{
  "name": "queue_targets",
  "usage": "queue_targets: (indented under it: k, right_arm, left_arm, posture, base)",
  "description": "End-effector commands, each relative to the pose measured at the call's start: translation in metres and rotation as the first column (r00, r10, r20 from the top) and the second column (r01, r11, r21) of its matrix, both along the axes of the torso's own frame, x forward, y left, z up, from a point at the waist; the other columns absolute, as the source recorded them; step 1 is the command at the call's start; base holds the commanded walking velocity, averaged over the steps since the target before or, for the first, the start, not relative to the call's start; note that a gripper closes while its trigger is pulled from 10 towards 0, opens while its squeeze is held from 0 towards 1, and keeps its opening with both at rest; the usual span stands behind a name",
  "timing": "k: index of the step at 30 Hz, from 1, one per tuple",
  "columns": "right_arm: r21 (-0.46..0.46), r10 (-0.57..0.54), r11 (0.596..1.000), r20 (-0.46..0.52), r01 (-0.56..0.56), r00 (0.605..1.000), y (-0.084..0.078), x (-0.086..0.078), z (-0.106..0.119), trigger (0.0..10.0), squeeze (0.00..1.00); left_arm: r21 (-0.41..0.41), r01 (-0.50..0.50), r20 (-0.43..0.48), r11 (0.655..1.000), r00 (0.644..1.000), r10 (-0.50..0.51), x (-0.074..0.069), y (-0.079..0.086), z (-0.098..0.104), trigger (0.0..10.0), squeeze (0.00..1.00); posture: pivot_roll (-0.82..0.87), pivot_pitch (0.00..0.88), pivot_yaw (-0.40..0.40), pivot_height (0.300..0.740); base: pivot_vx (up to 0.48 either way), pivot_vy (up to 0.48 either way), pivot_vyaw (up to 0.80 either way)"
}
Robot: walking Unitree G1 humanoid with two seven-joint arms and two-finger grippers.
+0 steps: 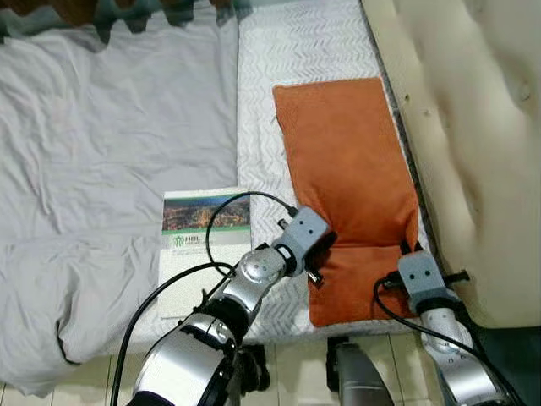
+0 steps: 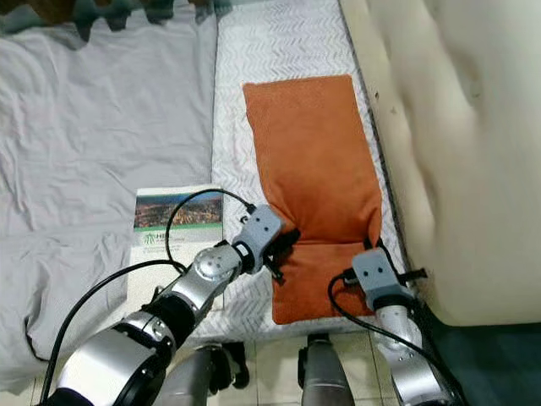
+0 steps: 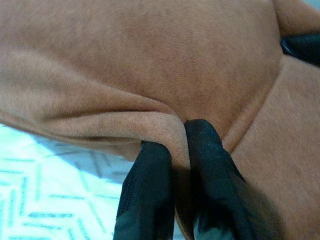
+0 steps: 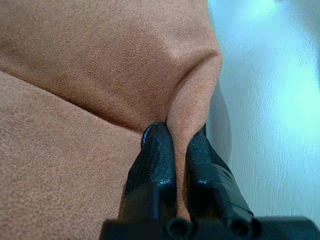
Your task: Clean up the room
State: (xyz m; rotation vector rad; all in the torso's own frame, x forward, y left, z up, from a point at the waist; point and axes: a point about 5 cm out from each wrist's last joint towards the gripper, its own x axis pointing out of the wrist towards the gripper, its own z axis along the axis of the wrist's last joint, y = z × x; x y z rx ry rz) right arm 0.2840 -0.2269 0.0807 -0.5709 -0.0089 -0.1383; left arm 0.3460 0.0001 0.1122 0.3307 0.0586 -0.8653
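An orange pillowcase (image 1: 347,169) lies lengthwise on the white patterned mattress (image 1: 287,59), a crease running across it between my grippers. My left gripper (image 1: 324,248) pinches the left edge of the cloth at the crease; the left wrist view shows both fingers (image 3: 150,180) shut on a ridge of the orange fabric (image 3: 150,65). At the right edge, next to the headboard, my right gripper (image 1: 412,248) has its fingers (image 4: 157,155) closed on a pleat of the same fabric (image 4: 100,65).
A booklet (image 1: 203,245) with a city photo cover lies on the bed just left of my left arm. A rumpled grey sheet (image 1: 101,169) covers the left side. The cream padded headboard (image 1: 482,127) rises on the right. Tiled floor (image 1: 296,364) shows below the bed edge.
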Motion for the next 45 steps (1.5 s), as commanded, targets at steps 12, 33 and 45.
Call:
queue_targets:
  k: [12, 33, 45]
  right_arm:
    - [0.065, -0.396, 0.916, 0.007, 0.395, 0.918, -0.053, -0.031, -0.004, 10.0, 1.0]
    - [0.01, 0.012, 1.0, 0.333, -0.016, 0.943, 0.025, -0.024, 0.065, 10.0, 1.0]
    - [0.513, 0.091, 0.858, -0.152, 0.0, 0.984, 0.062, 0.008, -0.02, 10.0, 0.0]
  left_arm:
    - [0.063, 0.007, 0.035, 0.998, 0.999, -0.01, 0.006, -0.006, 0.01, 10.0, 1.0]
    - [-0.279, -0.282, 0.042, 0.918, 0.951, 0.305, 0.014, 0.114, 0.006, 10.0, 1.0]
    - [-0.217, -0.295, -0.021, 0.93, 0.954, 0.298, -0.038, 0.129, -0.04, 10.0, 1.0]
  posture:
    - [-0.33, 0.547, 0.117, 0.74]
    - [-0.21, 0.508, 0.1, 0.74]
    - [-0.13, 0.467, 0.092, 0.74]
  base:
    - [0.0, 0.0, 0.0]
    - [0.0, 0.0, 0.0]
    - [0.0, 0.0, 0.0]
